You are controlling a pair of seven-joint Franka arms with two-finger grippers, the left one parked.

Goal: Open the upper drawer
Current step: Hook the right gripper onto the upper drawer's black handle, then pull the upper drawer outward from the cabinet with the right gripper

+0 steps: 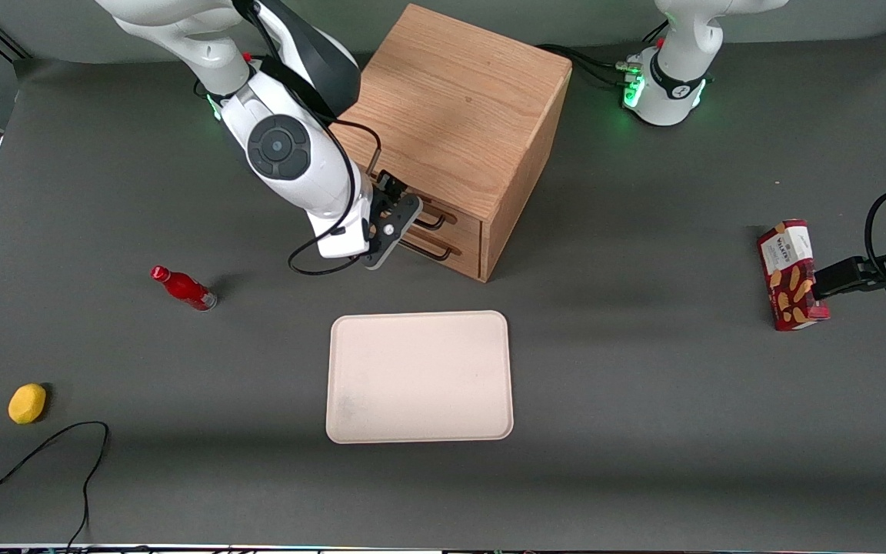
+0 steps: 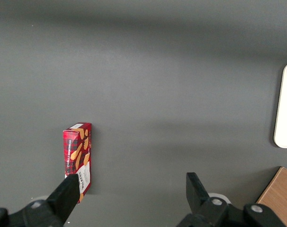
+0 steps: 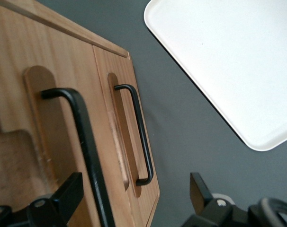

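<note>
The oak cabinet [image 1: 451,115] stands in the middle of the table with two drawers in its front. The upper drawer [image 1: 464,218] has a thin black bar handle [image 1: 434,221]; the matching lower drawer's handle [image 1: 426,250] is below it. Both drawers look closed. My right gripper [image 1: 404,201] is right in front of the upper drawer, at handle height. In the right wrist view the gripper [image 3: 134,194] is open, and the upper handle [image 3: 84,137] runs between the fingers [image 3: 70,189], close to one of them. The lower handle [image 3: 141,137] lies outside the jaws.
A cream tray [image 1: 420,377] lies on the table nearer the front camera than the cabinet; it also shows in the right wrist view [image 3: 219,56]. A red bottle [image 1: 181,287], a yellow lemon [image 1: 27,403] and a black cable [image 1: 66,446] lie toward the working arm's end. A biscuit box [image 1: 791,275] lies toward the parked arm's end.
</note>
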